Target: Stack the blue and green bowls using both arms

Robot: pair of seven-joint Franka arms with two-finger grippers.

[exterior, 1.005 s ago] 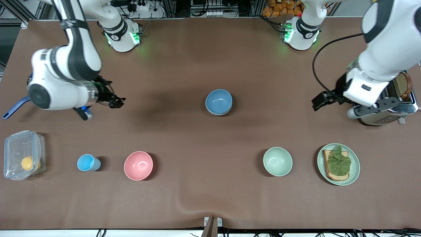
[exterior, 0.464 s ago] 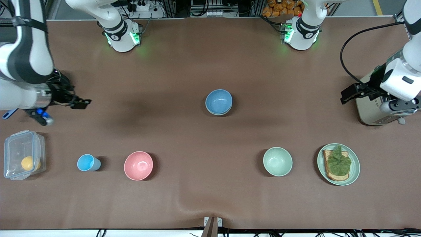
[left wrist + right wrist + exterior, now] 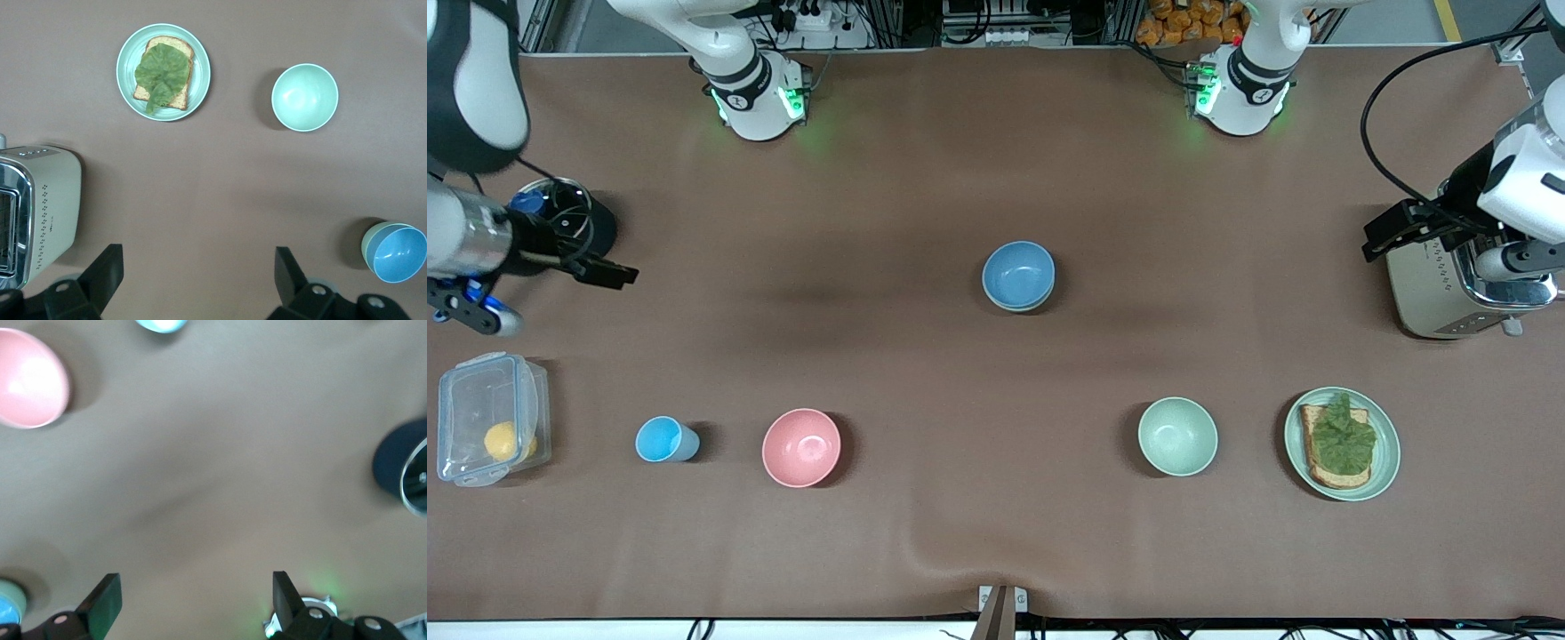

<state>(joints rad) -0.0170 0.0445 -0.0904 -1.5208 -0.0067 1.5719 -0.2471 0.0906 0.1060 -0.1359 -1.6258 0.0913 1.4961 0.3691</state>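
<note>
The blue bowl (image 3: pixel 1018 272) sits nested in the pale green bowl (image 3: pixel 1005 305) at the table's middle; only the green rim shows under it. The left wrist view shows the blue bowl (image 3: pixel 401 256) inside the green bowl (image 3: pixel 369 240). My left gripper (image 3: pixel 1383 238) is open and empty, up over the table beside the toaster, its fingertips (image 3: pixel 110 263) wide apart. My right gripper (image 3: pixel 609 271) is open and empty, over the table at the right arm's end, next to a dark pot; its gap (image 3: pixel 197 587) frames bare table.
A toaster (image 3: pixel 1449 284) stands at the left arm's end. A mint plate with toast (image 3: pixel 1385 449) and a mint bowl (image 3: pixel 1177 436) lie nearer the camera. A pink bowl (image 3: pixel 801 447), light-blue cup (image 3: pixel 663 439), clear box (image 3: pixel 463 400) and dark pot (image 3: pixel 569 213) are toward the right arm's end.
Both arms have pulled away from the middle toward their own ends of the table. The stacked bowls have not moved.
</note>
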